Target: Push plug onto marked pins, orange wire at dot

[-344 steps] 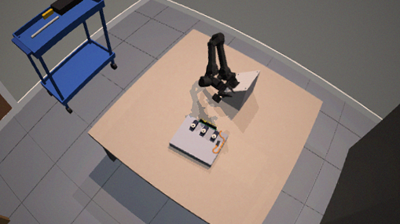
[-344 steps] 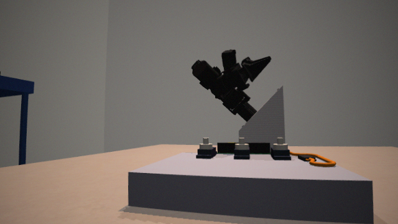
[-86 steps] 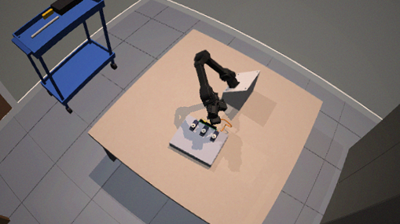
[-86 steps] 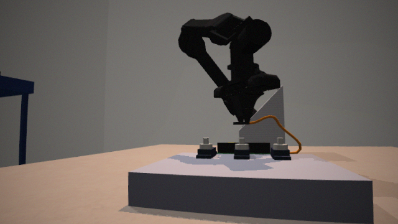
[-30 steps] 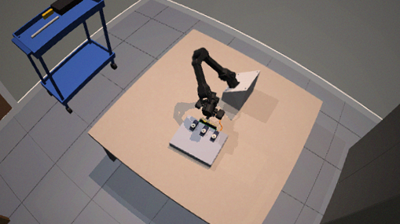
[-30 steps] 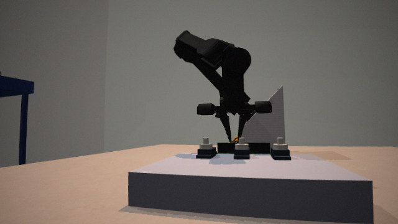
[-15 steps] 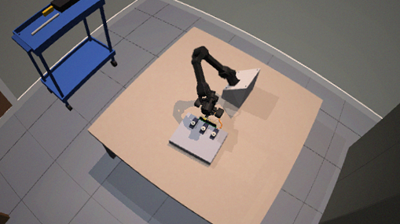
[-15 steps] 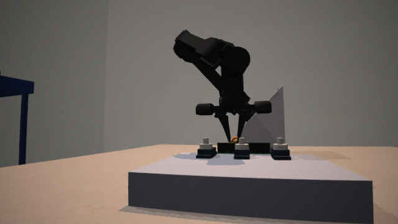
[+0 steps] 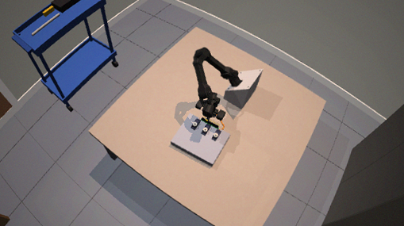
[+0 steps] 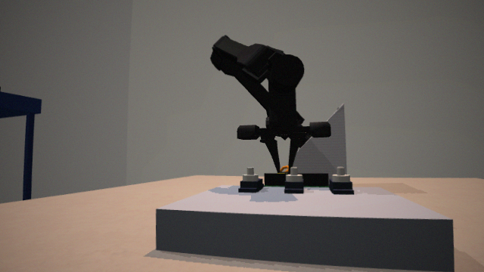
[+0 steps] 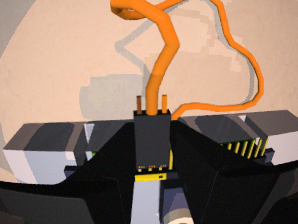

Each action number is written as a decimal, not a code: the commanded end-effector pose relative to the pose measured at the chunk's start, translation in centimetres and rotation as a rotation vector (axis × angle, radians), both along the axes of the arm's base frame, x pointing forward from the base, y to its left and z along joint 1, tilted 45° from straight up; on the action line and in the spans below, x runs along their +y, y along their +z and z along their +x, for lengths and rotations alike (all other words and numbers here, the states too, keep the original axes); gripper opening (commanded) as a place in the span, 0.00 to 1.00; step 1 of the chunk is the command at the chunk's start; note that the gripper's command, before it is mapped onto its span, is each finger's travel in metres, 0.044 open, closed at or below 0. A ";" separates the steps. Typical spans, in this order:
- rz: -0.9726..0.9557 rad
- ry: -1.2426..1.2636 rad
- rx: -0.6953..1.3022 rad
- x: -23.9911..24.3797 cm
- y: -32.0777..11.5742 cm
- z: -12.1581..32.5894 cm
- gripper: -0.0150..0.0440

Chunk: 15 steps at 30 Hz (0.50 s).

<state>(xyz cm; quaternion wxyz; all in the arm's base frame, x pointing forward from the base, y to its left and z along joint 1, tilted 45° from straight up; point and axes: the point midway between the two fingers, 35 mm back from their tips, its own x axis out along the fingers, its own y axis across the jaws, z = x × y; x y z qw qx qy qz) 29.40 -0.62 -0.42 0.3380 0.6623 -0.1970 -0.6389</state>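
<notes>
My gripper (image 9: 208, 119) (image 10: 284, 171) (image 11: 152, 129) is shut on the black plug (image 11: 152, 132), at the holder's pin edge. In the wrist view, a brown wire, a thick orange lead (image 11: 162, 65) and a thin orange wire leave the plug's back. The plug's front edge is at the pin row, just short of the yellow band (image 11: 145, 178), whose dark dot is at its right end. Only short yellow pin bits show between plug and band. More pins (image 11: 247, 148) stick out to the right; others are hidden by the fingers. The grey holder (image 9: 198, 146) (image 10: 302, 236) lies flat. How deep the pins sit is unclear.
Three small dark blocks with pale round tops, one in the middle (image 9: 205, 129) (image 10: 294, 184), stand on the holder near the pin row. A grey wedge-shaped box (image 9: 243, 87) (image 10: 325, 151) stands behind the arm. The orange lead loops over the table (image 9: 259, 158).
</notes>
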 end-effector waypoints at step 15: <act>-0.004 0.005 -0.001 -0.1 -0.1 0.6 0.57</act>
